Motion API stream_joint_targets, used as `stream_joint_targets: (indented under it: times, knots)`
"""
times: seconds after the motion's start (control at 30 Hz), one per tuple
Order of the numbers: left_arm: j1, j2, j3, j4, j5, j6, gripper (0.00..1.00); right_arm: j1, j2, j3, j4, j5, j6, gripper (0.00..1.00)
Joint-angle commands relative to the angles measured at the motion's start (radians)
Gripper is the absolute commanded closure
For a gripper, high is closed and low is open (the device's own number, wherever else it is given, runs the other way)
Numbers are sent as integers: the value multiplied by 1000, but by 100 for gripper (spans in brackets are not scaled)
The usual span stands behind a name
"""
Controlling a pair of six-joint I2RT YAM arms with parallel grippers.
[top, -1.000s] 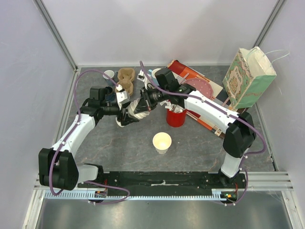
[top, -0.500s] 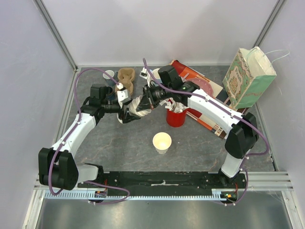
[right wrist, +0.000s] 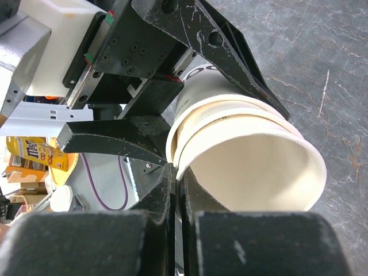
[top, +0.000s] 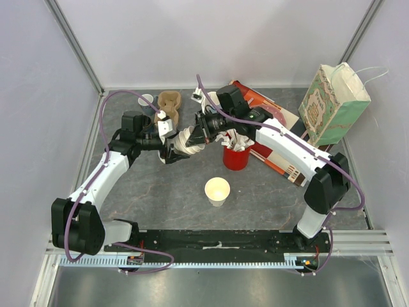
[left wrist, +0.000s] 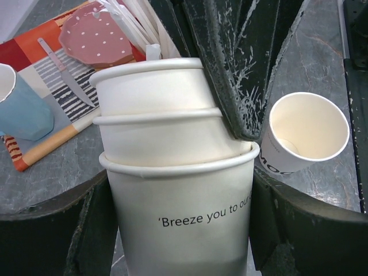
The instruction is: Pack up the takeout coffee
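Note:
Three cream paper takeout coffee cups are nested in a stack (top: 189, 139) (left wrist: 172, 190) with dark lettering on the outer one. It hangs tilted above the table's middle. My left gripper (top: 181, 146) (left wrist: 178, 230) clamps the outer cup from both sides. My right gripper (top: 203, 130) (right wrist: 183, 178) is shut on the rim of the stack's top cup (right wrist: 253, 167), one finger inside it. Another open paper cup (top: 217, 190) (left wrist: 305, 135) stands alone on the table nearer the front.
A red cup of stirrers (top: 235, 157) stands just right of the grippers. Behind are a brown cup carrier (top: 169, 105), a blue mug (left wrist: 20, 109) and a placemat with a pink plate (top: 271, 115). A patterned paper bag (top: 335, 102) stands at the far right.
Both grippers and the cup stack between them have shifted slightly toward the back right. Neither grip has changed.

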Motion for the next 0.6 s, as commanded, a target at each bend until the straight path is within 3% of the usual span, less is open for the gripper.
stream_joint_targets:
  times: [0.0, 0.57]
  knots:
    - [44, 1, -34, -170, -1, 71, 50, -183, -129, 90, 3, 167, -35, 100]
    - [44, 7, -29, -155, -5, 62, 50, -192, -122, 104, 3, 133, -28, 100]
